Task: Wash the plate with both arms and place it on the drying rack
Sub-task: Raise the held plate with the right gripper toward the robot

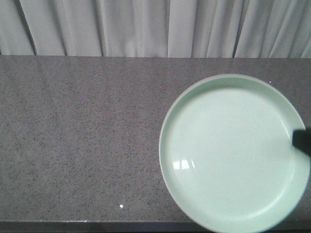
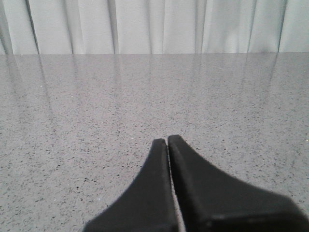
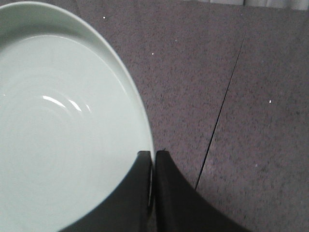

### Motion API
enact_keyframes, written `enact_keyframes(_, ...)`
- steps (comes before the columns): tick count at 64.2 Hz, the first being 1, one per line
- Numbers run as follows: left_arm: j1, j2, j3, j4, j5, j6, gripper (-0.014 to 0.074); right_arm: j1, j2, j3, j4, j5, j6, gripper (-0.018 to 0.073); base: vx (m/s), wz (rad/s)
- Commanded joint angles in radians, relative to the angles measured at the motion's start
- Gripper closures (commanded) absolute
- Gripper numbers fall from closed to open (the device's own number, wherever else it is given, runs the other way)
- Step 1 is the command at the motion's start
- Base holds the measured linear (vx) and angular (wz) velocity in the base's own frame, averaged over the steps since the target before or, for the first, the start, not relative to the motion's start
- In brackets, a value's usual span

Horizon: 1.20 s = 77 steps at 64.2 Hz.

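The pale mint-green plate (image 1: 233, 153) fills the right of the front view, held up above the grey speckled counter (image 1: 77, 136). In the right wrist view the plate (image 3: 63, 125) is at the left, and my right gripper (image 3: 153, 153) is shut on its rim, one finger inside the rim and one outside. That gripper shows as a black tip (image 1: 302, 141) at the plate's right edge in the front view. My left gripper (image 2: 167, 141) is shut and empty over bare counter. The drying rack is out of view.
Pale curtains (image 1: 155, 26) hang behind the counter's far edge. A thin dark seam (image 3: 222, 106) runs across the counter to the right of the plate. The counter's front edge (image 1: 73, 224) lies along the bottom of the front view.
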Motion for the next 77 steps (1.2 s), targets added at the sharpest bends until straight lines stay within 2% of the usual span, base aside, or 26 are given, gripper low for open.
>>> enact_keyframes(1,0.002,-0.014,-0.026,0.003,-0.069,-0.006,0.0603,-0.003,-0.136,0.125,0.027,-0.112,0.017,0.0561,0.00,0.00)
enact_keyframes(12,0.002,-0.014,-0.026,0.003,-0.069,-0.006,0.0603,-0.003,-0.359,0.305,0.022,-0.123,0.048,0.0561,0.00,0.00)
enact_keyframes(23,0.002,-0.014,-0.026,0.003,-0.069,-0.006,0.0603,-0.003,-0.469,0.347,0.023,-0.121,0.049,0.0561,0.00,0.00)
enact_keyframes(77,0.002,-0.014,-0.026,0.003,-0.069,-0.006,0.0603,-0.003,-0.484,0.347,0.022,-0.109,0.049,0.0561,0.00,0.00)
